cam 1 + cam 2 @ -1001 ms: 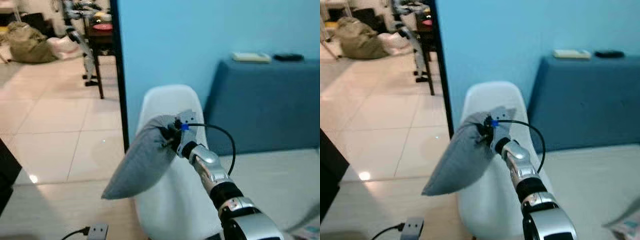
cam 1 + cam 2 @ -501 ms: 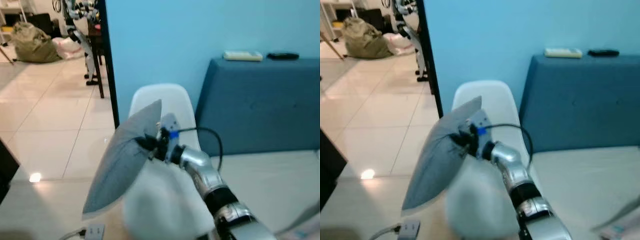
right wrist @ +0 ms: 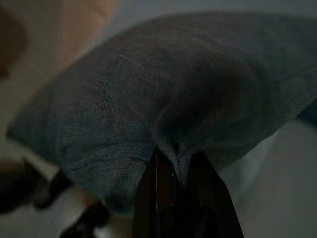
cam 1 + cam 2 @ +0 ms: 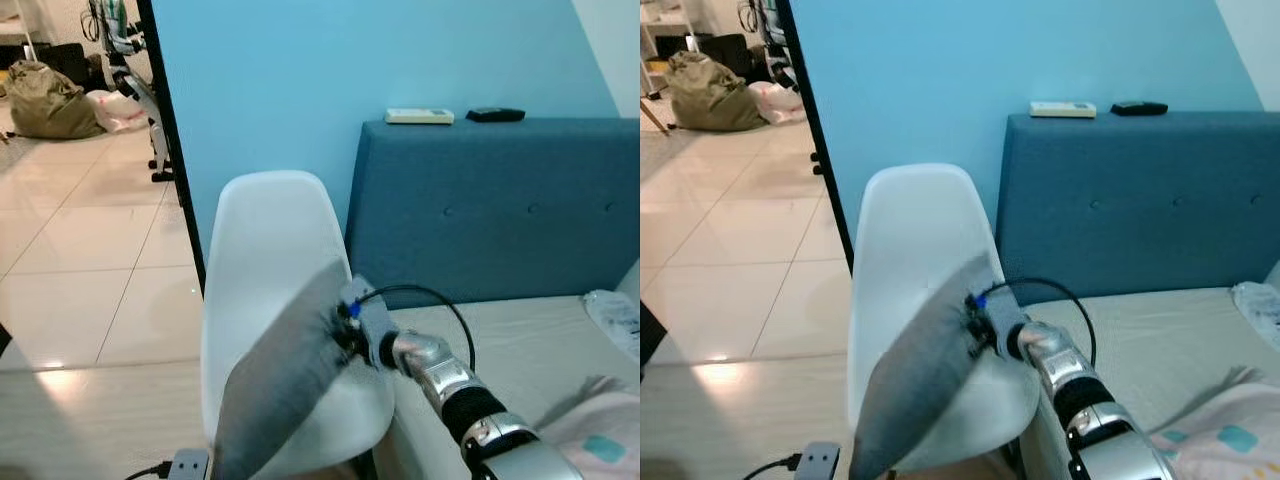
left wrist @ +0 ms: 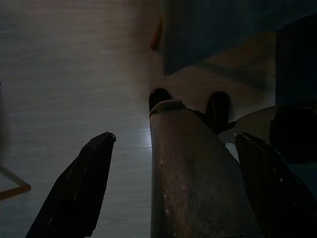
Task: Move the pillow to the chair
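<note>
The right end effector (image 3: 174, 163) pinched a fold of the soft grey fabric pillow (image 3: 163, 99) between its two black fingers (image 3: 148, 188).

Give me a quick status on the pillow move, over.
Right hand shut on the pillow. Pillow hangs over the chair seat, not released. Left hand idle, open. Nothing in the way.

The pillow (image 3: 163, 99) is matt grey woven cloth; the chair (image 4: 265, 250) is smooth white plastic; the floor (image 4: 80, 270) is glossy tile.
</note>
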You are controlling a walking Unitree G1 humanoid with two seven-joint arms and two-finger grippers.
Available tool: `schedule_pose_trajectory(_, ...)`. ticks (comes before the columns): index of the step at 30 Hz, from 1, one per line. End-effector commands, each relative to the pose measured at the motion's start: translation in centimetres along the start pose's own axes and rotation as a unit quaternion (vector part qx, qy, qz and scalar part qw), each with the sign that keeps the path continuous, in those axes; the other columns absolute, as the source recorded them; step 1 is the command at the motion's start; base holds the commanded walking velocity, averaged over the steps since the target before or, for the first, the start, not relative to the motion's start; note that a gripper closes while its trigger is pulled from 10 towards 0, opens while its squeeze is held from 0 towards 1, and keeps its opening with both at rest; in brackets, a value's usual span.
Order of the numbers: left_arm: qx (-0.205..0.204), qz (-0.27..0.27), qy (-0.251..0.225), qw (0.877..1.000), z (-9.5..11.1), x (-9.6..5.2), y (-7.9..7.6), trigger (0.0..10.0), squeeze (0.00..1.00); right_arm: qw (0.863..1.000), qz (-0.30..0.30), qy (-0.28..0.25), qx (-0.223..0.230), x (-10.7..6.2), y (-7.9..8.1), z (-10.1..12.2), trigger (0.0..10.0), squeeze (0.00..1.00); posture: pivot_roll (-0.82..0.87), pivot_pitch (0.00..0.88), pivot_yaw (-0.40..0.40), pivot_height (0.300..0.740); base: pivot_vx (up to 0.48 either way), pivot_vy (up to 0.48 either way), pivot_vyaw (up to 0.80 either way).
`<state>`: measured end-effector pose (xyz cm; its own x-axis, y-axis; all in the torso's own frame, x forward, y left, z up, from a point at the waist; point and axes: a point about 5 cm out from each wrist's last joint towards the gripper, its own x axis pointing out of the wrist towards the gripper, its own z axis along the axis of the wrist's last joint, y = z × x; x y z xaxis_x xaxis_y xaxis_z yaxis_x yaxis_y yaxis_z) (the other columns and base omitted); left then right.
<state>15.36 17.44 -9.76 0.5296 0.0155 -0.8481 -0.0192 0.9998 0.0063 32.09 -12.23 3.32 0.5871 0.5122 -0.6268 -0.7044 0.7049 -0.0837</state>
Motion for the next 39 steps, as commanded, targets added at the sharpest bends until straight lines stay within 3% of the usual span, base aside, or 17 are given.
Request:
schedule_pose_trajectory(1, 0.008, -0.002, 0.019, 1.0, -1.0, -0.2, 0.1, 10.0, 0.0, 1.0, 0.009, 0.014, -0.007, 0.3, 0.6, -0.3, 10.0, 0.0, 0.02, 0.0, -0.073, 0.74, 0.0, 0.0, 0.0)
schedule_pose_trajectory(5, 0.02, 0.0, 0.024, 1.0, -1.2, -0.2, 0.1, 10.0, 0.0, 1.0, 0.013, 0.009, -0.008, 0.5, 1.0, -0.3, 10.0, 0.0, 0.03, 0.0, -0.072, 0.74, 0.0, -0.476, 0.0)
schedule_pose_trajectory(8, -0.003, 0.015, 0.024, 1.0, -1.6, -0.3, 0.3, 10.0, 0.0, 0.999, 0.028, -0.031, -0.02, 0.9, 1.8, 0.8, 10.0, 0.0, 0.03, 0.0, -0.075, 0.74, 0.0, -0.106, 0.0)
schedule_pose_trajectory(11, 0.0, 0.015, 0.025, 1.0, -1.7, -0.3, 0.3, 10.0, 0.0, 0.998, 0.036, -0.043, -0.009, 1.1, 2.1, 1.0, 10.0, 0.0, 0.02, 0.0, -0.077, 0.74, 0.0, 0.0, 0.0)
schedule_pose_trajectory(18, 0.001, 0.012, 0.024, 1.0, -1.9, -0.4, -0.1, 10.0, 0.0, 0.995, 0.033, 0.062, -0.071, 2.1, 4.5, -2.3, 10.0, 0.0, 0.04, 0.0, -0.099, 0.74, 0.0, 0.0, 0.0)
schedule_pose_trajectory(24, -0.004, 0.015, 0.023, 1.0, -2.2, -0.5, -0.1, 10.0, 0.0, 0.99, 0.026, 0.1, -0.092, 2.2, 5.1, -3.5, 10.0, 0.0, 0.06, 0.0, -0.108, 0.74, 0.0, 0.0, 0.0)
schedule_pose_trajectory(28, -0.021, 0.03, 0.027, 0.999, -2.7, -0.7, 0.3, 10.0, 0.0, 0.995, 0.025, 0.064, -0.076, 2.7, 5.5, -2.2, 10.0, 0.0, 0.06, 0.0, -0.115, 0.74, 0.0, 0.0, 0.0)
schedule_pose_trajectory(39, -0.01, 0.03, 0.028, 0.999, -2.3, -0.5, 0.0, 10.0, 0.0, 0.998, 0.017, 0.039, -0.053, 2.8, 5.7, -2.2, 10.0, 0.0, 0.05, 0.0, -0.11, 0.74, 0.0, 0.087, 0.0)
